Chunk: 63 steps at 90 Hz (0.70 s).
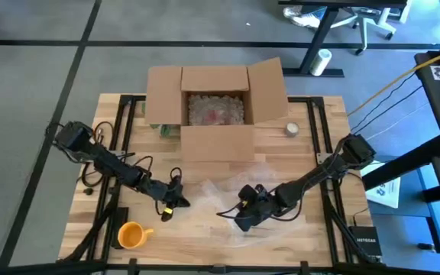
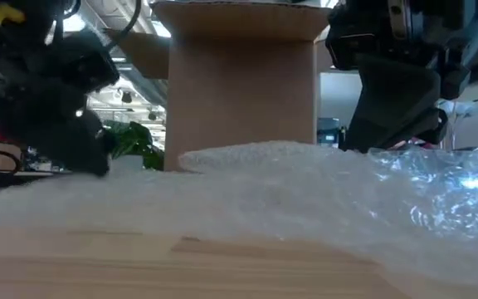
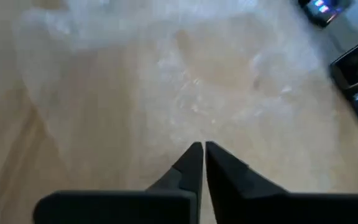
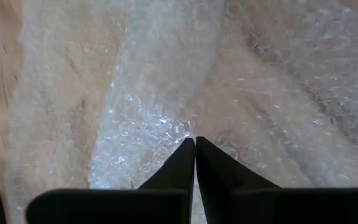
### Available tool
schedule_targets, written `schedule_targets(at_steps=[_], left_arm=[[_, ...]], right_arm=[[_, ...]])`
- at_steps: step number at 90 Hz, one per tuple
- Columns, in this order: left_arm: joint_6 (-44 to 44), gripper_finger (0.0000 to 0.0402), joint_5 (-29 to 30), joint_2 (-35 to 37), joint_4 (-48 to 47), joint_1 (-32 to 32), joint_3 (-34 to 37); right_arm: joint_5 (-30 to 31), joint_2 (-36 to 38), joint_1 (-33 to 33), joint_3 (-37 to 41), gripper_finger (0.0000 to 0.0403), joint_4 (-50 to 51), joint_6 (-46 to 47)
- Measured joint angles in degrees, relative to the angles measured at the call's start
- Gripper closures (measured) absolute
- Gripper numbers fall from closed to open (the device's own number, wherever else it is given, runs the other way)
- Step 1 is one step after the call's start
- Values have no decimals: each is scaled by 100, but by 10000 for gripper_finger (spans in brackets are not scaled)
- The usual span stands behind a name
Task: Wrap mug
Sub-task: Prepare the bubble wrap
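Note:
A clear sheet of bubble wrap lies spread on the wooden table, in front of an open cardboard box. The orange mug stands upright near the table's front left, apart from the wrap and both grippers. My left gripper is shut and low at the wrap's left edge. My right gripper is shut over the wrap near its front edge. In the low view the wrap rises toward the right, below the right gripper. My left gripper's shut fingertips sit at the wrap's left edge; I cannot tell whether they touch it. My right gripper is shut over the bubble wrap, slanting down from the table's right side. The sheet lies on the table.
The box holds more bubble wrap, and its front flap hangs down toward the sheet. A small round object sits right of the box and something green left of it. Bare wood shows around the mug.

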State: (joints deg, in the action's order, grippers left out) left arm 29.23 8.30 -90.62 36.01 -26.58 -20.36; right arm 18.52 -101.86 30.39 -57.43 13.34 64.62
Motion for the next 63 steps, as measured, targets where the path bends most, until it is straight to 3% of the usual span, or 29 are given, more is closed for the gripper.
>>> schedule_targets(at_steps=[19, 49, 63], left_arm=[[525, 401, 72, -343, -163, 11, -24], [659, 401, 90, -324, -480, 13, -22], [671, 401, 96, -261, -643, 13, -20]], right_arm=[[-59, -2, 0, -2, 403, 258, 350], [-258, -2, 285, -2, 403, 1812, 1875], [-187, -2, 505, -2, 403, 2011, 2258]])
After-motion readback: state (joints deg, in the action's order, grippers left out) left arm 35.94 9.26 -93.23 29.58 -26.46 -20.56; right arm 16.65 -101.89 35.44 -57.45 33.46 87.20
